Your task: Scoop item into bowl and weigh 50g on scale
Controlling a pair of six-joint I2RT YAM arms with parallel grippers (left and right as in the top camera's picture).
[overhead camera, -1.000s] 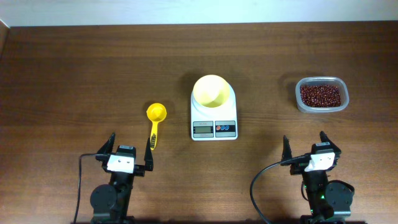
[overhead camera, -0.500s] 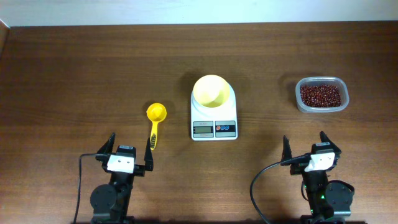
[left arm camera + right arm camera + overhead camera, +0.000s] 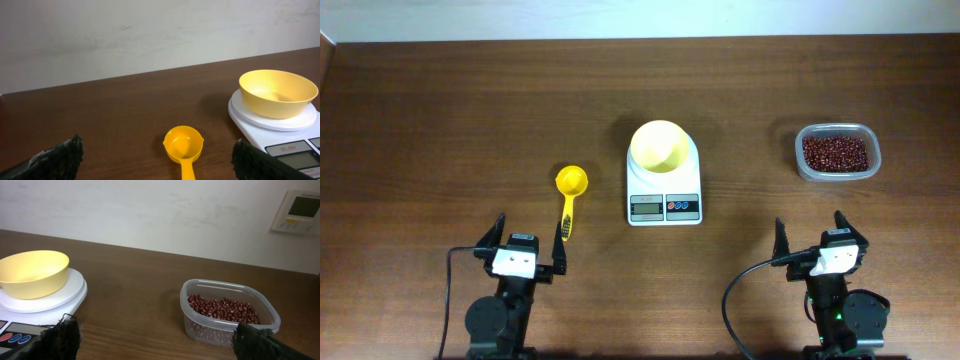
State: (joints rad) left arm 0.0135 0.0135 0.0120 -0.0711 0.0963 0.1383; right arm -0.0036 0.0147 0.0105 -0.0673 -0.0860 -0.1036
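Note:
The pale-yellow bowl rests empty on the white scale at the table's middle. The item, small reddish-brown beans, fills a clear tub at the right. A yellow long-handled scoop lies left of the scale. My left gripper stands open near the front edge, its right finger close to the scoop's handle tip. My right gripper is open too, in front of the tub, holding nothing.
The dark wooden table ends at a pale wall behind it. A white wall panel hangs at the far right. Black cables trail from both grippers at the front edge.

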